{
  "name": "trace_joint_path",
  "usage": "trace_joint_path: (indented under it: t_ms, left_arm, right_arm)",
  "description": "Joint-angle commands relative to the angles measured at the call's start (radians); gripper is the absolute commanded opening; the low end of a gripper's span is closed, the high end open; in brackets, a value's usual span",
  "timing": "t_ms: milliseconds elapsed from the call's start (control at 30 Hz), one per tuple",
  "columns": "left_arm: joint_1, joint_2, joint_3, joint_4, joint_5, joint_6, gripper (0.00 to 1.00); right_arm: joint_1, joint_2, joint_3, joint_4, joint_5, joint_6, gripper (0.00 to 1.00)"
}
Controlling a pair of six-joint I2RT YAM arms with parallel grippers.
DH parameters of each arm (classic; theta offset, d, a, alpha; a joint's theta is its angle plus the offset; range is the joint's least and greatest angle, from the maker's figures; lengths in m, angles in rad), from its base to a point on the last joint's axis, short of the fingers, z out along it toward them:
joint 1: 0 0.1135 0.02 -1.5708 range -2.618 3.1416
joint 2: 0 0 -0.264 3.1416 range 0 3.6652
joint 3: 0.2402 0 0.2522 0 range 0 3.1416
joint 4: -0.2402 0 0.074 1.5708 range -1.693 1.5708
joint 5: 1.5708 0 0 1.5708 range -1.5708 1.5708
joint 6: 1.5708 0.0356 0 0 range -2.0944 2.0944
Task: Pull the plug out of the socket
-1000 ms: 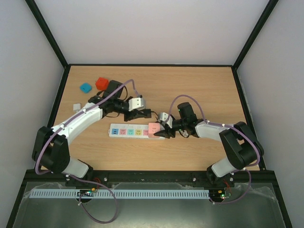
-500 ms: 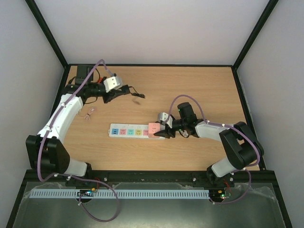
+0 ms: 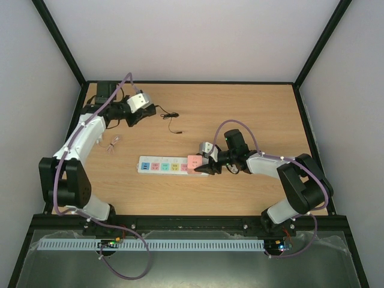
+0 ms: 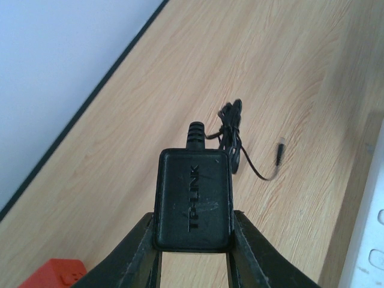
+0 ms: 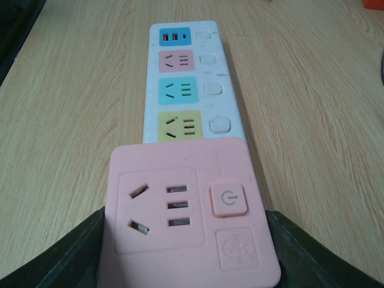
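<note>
Viewing from above, the left tool (image 3: 147,112) is trailing one black cord (image 3: 172,122) over the tabletop's (image 3: 252,108) far left, well apart from the one power strip (image 3: 161,164); the right tool (image 3: 204,168) is pinching its pink end. Left wrist: fingers (image 4: 135,255) are clamping one TP-LINK plug (image 4: 193,201). Right wrist: five outlet faces are showing.

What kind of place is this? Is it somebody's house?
Probably a robot testing booth: left robot arm and right robot arm bolted to a wooden table, plain white walls around it, one power strip.
</note>
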Motion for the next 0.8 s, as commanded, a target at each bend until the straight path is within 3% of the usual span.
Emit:
trace_joint_path:
  t_ms: [0, 767]
  left_arm:
    - [0.002, 0.061, 0.010, 0.001, -0.017, 0.007, 0.04]
    - [0.231, 0.383, 0.080, 0.035, -0.073, -0.089, 0.05]
  right_arm:
    - [-0.001, 0.026, -0.017, -0.036, 0.057, -0.008, 0.36]
    - [-0.001, 0.023, -0.017, -0.038, 0.057, -0.005, 0.36]
